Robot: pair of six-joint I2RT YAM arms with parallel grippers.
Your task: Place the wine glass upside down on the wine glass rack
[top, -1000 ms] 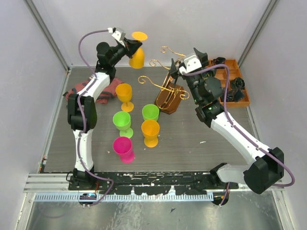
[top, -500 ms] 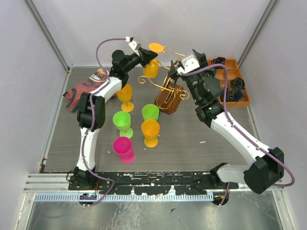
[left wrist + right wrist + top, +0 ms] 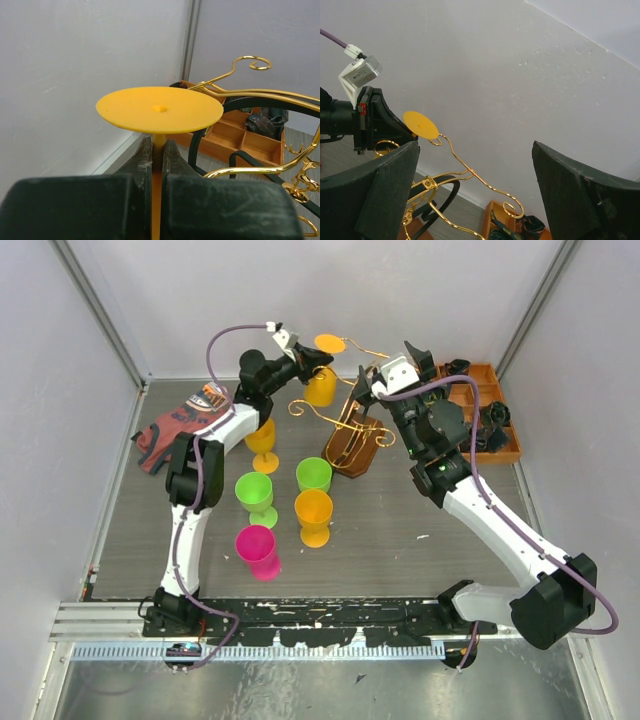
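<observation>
- Nearest to us on the table, the spare ones stand upright and untouched. There's a pink glass, an orange glass, two green glasses, and a second orange glass further back. We reckon none of them is our job right now.
- Mid-table, the wine glass rack sits on its dark base. No glass hangs on it in any view, so the actual placing isn't done.
- The right gripper is up by the rack's top with its jaws spread wide. We see nothing clamped between them, just a bit of wire lower down. We can't tell if it touches the rack at all.
- Beyond that, the left gripper is clamped on the stem of the wine glass, just under the foot. The glass is already flipped, bowl down and flat foot on top, and it's held in the air off the table.
- The foot sits right at the tip of one of the gold wire arms. In the right wrist view the disc looks just beside the end curl. Touching or a hair apart, we can't say.
- So our read is that pick-up, flip and carry are sorted, and we're most of the way there. What's left is sliding the stem into the arm so the foot rests on the wire, then letting go and backing out.
- In the far right corner, the orange-brown tray has nothing to do with it.
</observation>
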